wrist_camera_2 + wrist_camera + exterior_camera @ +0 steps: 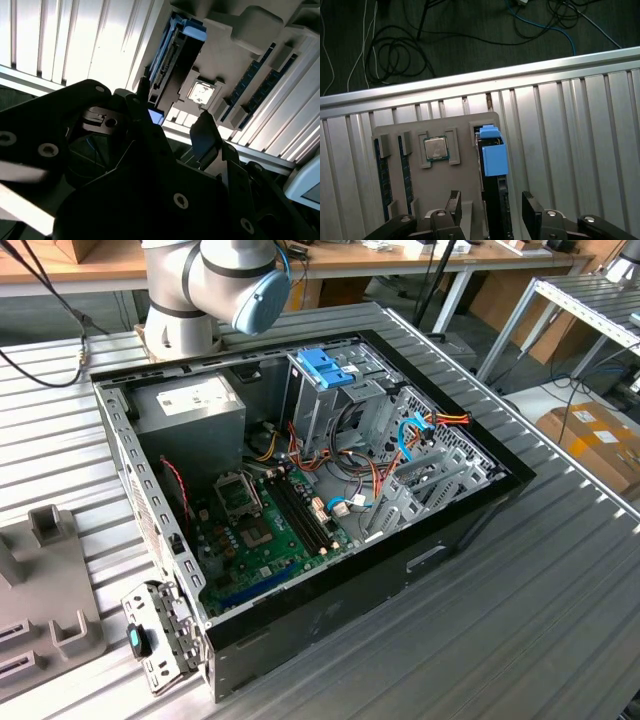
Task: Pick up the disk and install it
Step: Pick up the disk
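Between the open, empty jaws of the pincer (492,204): disk (494,159) on edge in tray (460,125). Centre, lower straight, close evenly on both broad faces.

Robotics lab or electronics workshop, 1 robot arm (215,280) mounted on a ribbed aluminium table (560,590), opened computer case (400,570) on top, wooden workbenches (400,258) behind, cardboard box (595,435) nearby, loose cables (395,50) across a dark floor.
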{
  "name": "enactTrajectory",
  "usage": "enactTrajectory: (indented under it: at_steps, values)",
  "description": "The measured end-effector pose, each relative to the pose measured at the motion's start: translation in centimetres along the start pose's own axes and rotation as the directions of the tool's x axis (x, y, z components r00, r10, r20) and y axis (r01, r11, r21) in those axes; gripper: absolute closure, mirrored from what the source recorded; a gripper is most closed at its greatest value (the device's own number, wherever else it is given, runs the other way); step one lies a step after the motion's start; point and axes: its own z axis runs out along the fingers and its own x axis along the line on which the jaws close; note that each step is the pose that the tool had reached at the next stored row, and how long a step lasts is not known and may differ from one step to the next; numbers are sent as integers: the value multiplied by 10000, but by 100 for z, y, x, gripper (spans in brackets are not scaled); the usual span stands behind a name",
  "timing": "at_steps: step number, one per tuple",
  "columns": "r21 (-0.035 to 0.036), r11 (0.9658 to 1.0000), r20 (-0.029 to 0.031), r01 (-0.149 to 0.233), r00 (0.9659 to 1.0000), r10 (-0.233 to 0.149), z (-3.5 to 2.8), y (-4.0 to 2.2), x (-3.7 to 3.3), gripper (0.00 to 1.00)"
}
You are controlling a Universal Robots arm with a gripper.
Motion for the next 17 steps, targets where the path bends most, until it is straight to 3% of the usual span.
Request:
enactTrajectory:
  at_steps: [4,17]
  values:
    - [5,10000,-2,10,10000,-10,42,3,-1,40]
    - [5,10000,-2,16,10000,-16,88,3,-2,40]
